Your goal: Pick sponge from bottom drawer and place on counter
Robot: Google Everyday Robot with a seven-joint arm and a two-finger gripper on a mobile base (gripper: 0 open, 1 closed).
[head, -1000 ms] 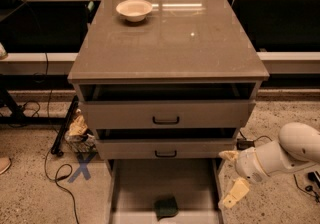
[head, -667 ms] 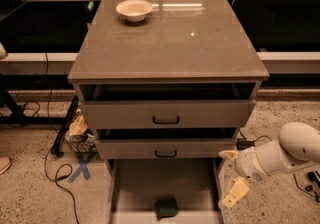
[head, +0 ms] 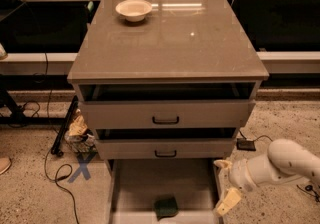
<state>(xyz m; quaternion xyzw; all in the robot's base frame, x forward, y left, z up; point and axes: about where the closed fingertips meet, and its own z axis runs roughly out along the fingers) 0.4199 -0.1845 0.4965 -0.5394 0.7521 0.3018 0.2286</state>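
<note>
The dark green sponge (head: 166, 207) lies on the pale floor of the pulled-out bottom drawer (head: 135, 185), near its front edge and a little right of the middle. The counter (head: 170, 43) is the glossy grey-brown top of the cabinet. My gripper (head: 225, 184) hangs from the white arm at the lower right, just outside the drawer's right wall, right of the sponge and apart from it. Its two cream fingers are spread and hold nothing.
A cream bowl (head: 133, 9) stands at the back left of the counter. The two upper drawers (head: 166, 115) with black handles are partly pulled out above the bottom drawer. Cables and a blue X mark (head: 82, 168) lie on the floor at the left.
</note>
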